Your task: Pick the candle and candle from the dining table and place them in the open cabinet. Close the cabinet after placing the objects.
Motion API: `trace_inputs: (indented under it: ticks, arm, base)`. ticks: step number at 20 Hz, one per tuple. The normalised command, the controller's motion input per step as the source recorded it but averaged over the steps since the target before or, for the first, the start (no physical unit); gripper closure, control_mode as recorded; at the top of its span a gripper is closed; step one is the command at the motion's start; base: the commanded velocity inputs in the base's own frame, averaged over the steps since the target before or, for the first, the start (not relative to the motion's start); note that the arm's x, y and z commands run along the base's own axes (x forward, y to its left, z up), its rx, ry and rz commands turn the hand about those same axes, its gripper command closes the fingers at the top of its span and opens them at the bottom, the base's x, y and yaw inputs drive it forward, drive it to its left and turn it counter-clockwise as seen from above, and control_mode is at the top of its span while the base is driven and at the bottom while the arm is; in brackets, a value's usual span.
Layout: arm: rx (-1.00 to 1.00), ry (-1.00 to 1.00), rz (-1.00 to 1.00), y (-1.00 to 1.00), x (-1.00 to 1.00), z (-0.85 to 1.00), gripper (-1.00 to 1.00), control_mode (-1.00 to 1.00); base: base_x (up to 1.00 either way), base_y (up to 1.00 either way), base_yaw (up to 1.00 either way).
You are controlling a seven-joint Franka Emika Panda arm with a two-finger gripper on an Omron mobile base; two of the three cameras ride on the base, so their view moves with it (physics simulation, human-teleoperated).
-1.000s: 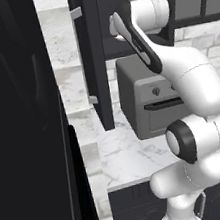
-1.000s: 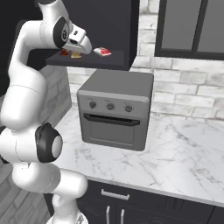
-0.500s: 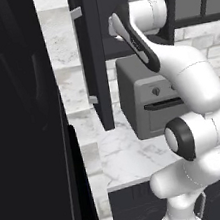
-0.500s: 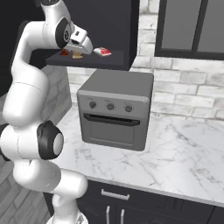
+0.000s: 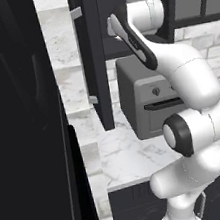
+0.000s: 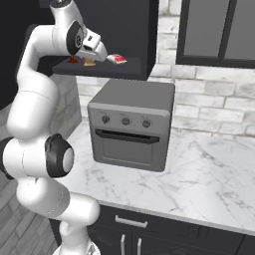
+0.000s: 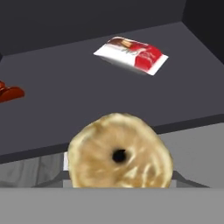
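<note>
While my arm reaches up to the open cabinet (image 6: 124,30), my fingers (image 6: 103,54) hold a tan, round candle (image 7: 120,153) with a dark hole in its middle; they are closed on it at its sides, and it hangs just over the front edge of the cabinet's dark shelf (image 7: 78,105). On that shelf, towards the back right corner, lies a red and white packet (image 7: 132,54), flat and well apart from the candle. At the left edge of the shelf sits a small red-brown thing (image 7: 8,92), too cropped for me to name. From the right base view the candle (image 6: 89,62) shows as a pale spot near the shelf's front edge. Below the cabinet a grey toaster oven (image 6: 133,125) stands on the marble table (image 6: 209,174), against the brick wall. The cabinet door (image 5: 93,59) stands swung open.
</note>
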Motion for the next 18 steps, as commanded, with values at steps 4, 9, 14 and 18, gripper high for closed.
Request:
trace_inputs:
  ticks: [4, 9, 14, 18]
  arm:
    - [0.00, 0.00, 0.00, 0.00, 0.17, 0.00, 1.00, -1.00]
    - [0.00, 0.00, 0.00, 0.00, 0.16, 0.00, 1.00, -1.00]
    - [0.00, 0.00, 0.00, 0.00, 0.12, 0.00, 1.00, -1.00]
    - [0.00, 0.00, 0.00, 0.00, 0.09, -0.01, 1.00, -1.00]
  base:
    - [0.00, 0.00, 0.00]
    - [0.00, 0.00, 0.00]
    - [0.00, 0.00, 0.00]
    - [0.00, 0.00, 0.00]
